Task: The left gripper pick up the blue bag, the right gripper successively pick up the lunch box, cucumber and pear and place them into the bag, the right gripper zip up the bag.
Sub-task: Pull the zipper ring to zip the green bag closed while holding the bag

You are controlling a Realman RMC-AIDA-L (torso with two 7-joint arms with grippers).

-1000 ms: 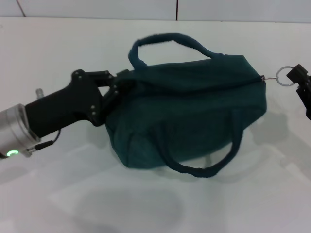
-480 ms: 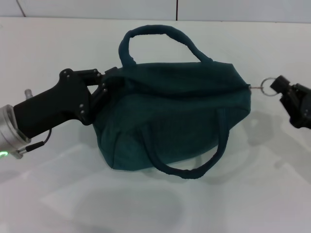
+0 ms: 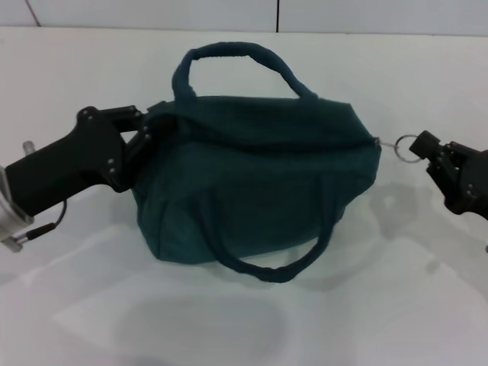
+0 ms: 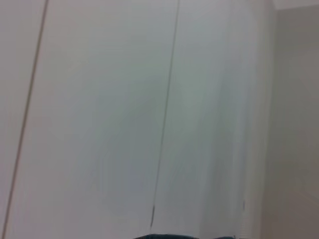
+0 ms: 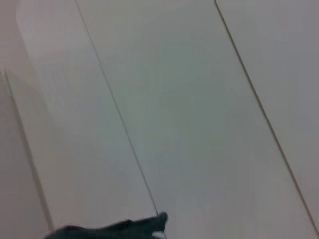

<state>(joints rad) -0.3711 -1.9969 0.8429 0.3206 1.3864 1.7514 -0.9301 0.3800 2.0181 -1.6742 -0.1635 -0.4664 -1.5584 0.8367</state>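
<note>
Dark blue fabric bag with two loop handles (image 3: 252,183), zip drawn shut, mid-table; black left gripper (image 3: 145,130) pinching its left end, seemingly to anchor it; black right gripper (image 3: 431,149) at the metal zip-pull ring (image 3: 408,147), grip undeterminable
</note>
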